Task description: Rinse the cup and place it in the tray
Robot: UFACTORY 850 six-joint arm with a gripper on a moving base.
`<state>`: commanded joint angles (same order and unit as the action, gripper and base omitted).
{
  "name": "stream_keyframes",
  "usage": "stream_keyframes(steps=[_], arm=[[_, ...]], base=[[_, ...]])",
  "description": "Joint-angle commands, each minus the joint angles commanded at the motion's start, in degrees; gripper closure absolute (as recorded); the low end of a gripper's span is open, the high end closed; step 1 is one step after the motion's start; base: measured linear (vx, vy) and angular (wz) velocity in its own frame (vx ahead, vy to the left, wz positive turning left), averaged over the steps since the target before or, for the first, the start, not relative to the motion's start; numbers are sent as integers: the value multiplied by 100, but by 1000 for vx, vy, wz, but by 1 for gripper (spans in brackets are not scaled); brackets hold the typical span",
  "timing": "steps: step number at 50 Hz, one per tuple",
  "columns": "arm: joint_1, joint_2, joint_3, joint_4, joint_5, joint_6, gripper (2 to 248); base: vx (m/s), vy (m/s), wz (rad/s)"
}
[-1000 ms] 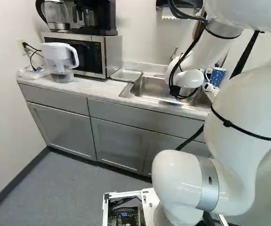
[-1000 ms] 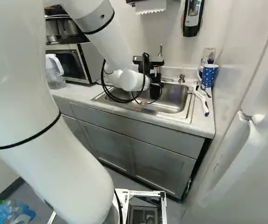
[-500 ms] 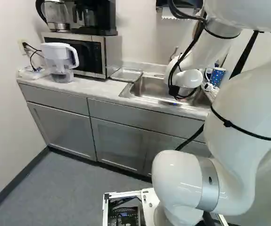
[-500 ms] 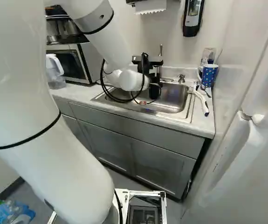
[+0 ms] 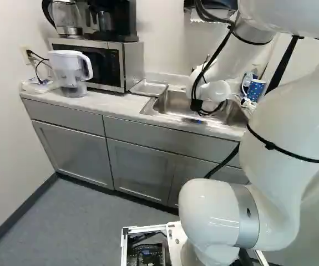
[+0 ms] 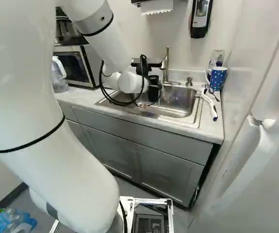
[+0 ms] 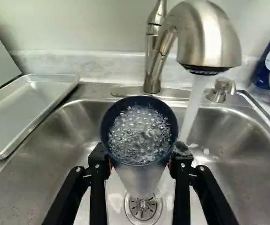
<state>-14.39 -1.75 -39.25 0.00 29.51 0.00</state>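
Steel sink beneath, the end effector, pinching the water-filled cup, has edged toward the tray, seemingly clear of the running water; emptying should follow.

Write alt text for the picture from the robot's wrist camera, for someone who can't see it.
The gripper holds a dark-rimmed cup of bubbly water above the drain of a metal sink. Water streams from the tap just beside the cup, and a shallow metal tray lies beside the basin.

Tray between microwave and sink | faucet behind sink | mug right of sink
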Motion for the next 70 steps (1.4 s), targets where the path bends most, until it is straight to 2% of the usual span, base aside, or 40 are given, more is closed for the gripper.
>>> stream_keyframes(steps=[38,70], arm=[[677,-208,-275,0,0,0,124],[836,-133,-608,0,-39,0,124]], base=[[0,0,0],[0,0,0]])
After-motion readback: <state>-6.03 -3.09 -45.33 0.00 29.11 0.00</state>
